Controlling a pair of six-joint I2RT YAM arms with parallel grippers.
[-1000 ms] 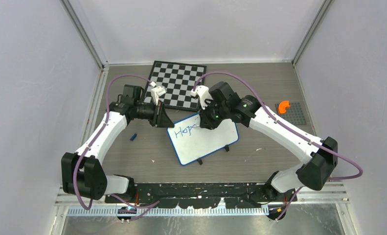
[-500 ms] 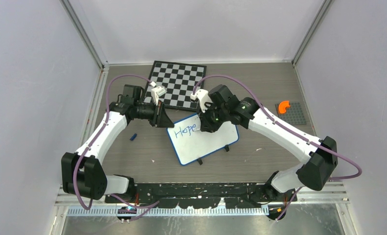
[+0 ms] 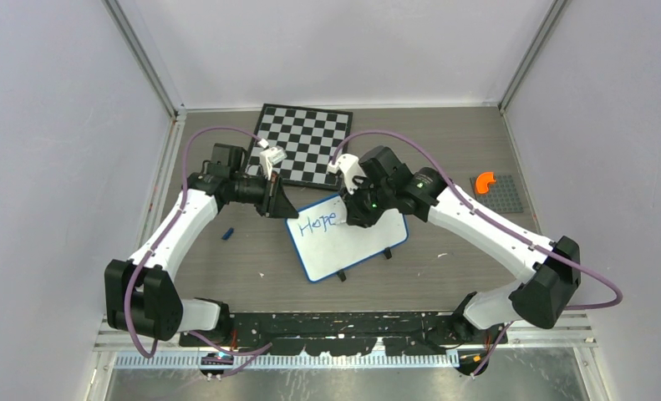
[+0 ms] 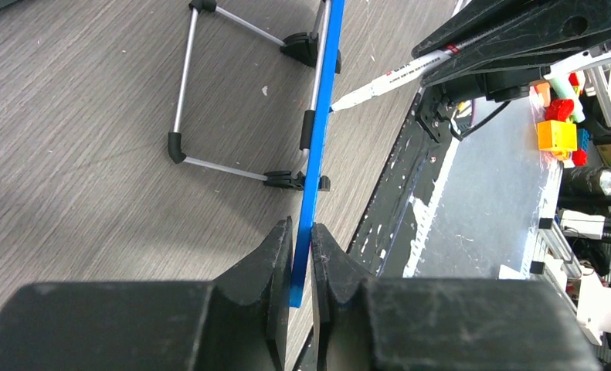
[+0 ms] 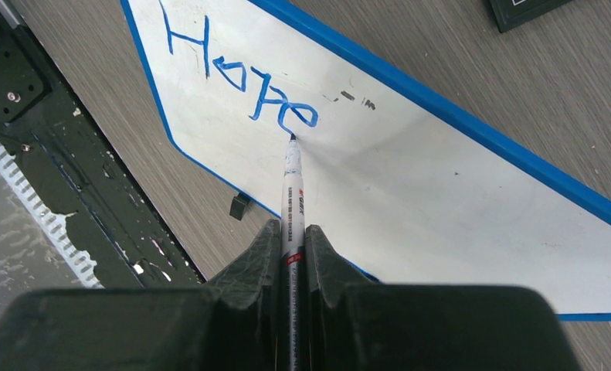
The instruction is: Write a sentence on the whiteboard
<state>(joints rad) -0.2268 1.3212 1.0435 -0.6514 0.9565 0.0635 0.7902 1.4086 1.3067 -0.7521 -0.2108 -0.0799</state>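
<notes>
The whiteboard [image 5: 441, 209] shows a smooth, faintly glossy white face inside a blue plastic-looking rim, and its stand legs [image 4: 185, 77] are thin bright metal with black caps. Under it, the table [image 4: 70, 116] is matt grey wood-grain; the marker [image 5: 292, 193] barrel, smooth white plastic.

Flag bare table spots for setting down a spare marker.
Free: the strip between the whiteboard and the base rail; the far stretch between the chessboard and grey plate. Crowded: the whiteboard's far edge, where the left arm and right arm meet.

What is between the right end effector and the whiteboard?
A marker: the right end effector grips it, its tip on the whiteboard, per the right wrist view.
</notes>
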